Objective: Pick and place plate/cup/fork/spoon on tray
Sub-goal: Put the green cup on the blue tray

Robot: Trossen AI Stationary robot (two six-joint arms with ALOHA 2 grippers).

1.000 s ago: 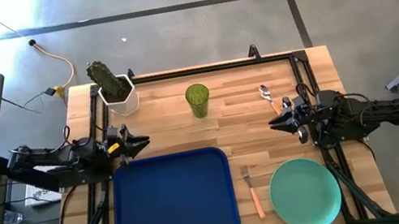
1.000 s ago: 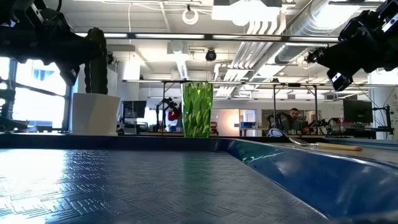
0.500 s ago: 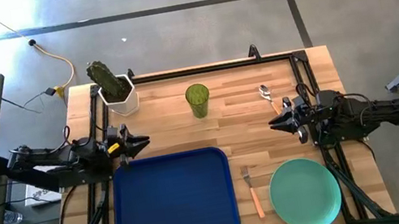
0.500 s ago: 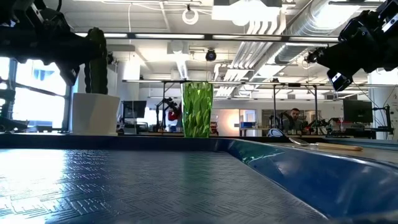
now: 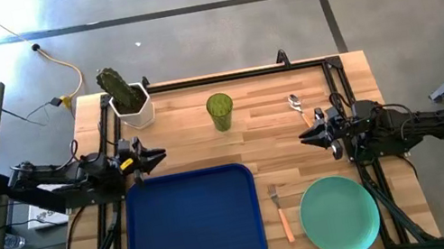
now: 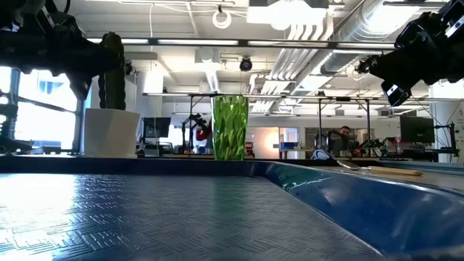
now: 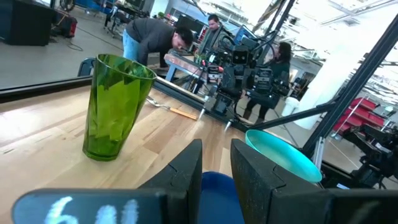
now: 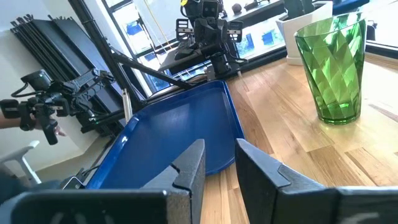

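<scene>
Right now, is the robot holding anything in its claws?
No. The left gripper and right gripper both hold nothing, with only a narrow empty gap between their fingers.

Tray [image 5: 192, 225] empty at the table's front; fork [image 5: 281, 212] and plate [image 5: 339, 215] lie right of it, cup [image 5: 220, 111], spoon [image 5: 296, 107] and pot [image 5: 133, 105] behind.

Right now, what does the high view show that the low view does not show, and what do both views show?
Only the high view shows the plate and the fork, both on the wood right of the tray, and both pincers whole: the left pincer beside the tray's far left corner, the right pincer between spoon and plate.

Only the low view shows the room behind the table, with a person far off.

Both show the empty tray, the upright cup, the spoon and the white cactus pot.
</scene>
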